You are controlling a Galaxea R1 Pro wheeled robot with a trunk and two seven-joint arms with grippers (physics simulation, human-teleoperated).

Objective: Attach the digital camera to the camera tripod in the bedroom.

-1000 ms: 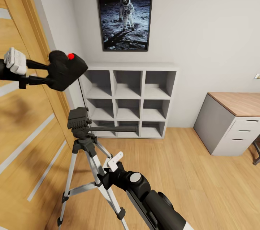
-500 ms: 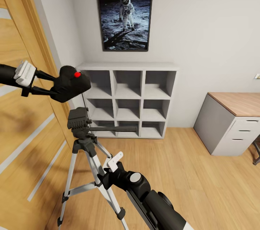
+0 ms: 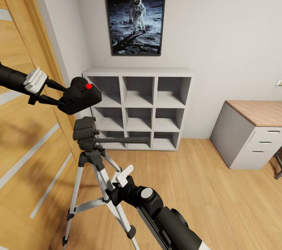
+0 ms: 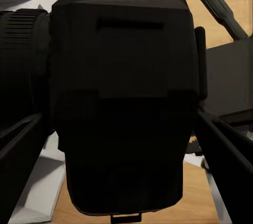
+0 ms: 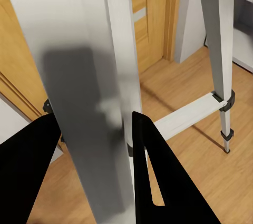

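Two end effectors at work: my left end effector point(image 3: 58, 93) clamps the digital camera point(image 3: 80, 95) above the camera tripod point(image 3: 88, 136), my right end effector point(image 5: 92, 145) closed around a silver leg point(image 5: 89, 87), over bedroom plank floor point(image 3: 203, 187).

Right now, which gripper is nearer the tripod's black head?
Left. The left gripper holds the digital camera just above the tripod head, not touching. The right gripper is lower, its fingers around a silver leg.
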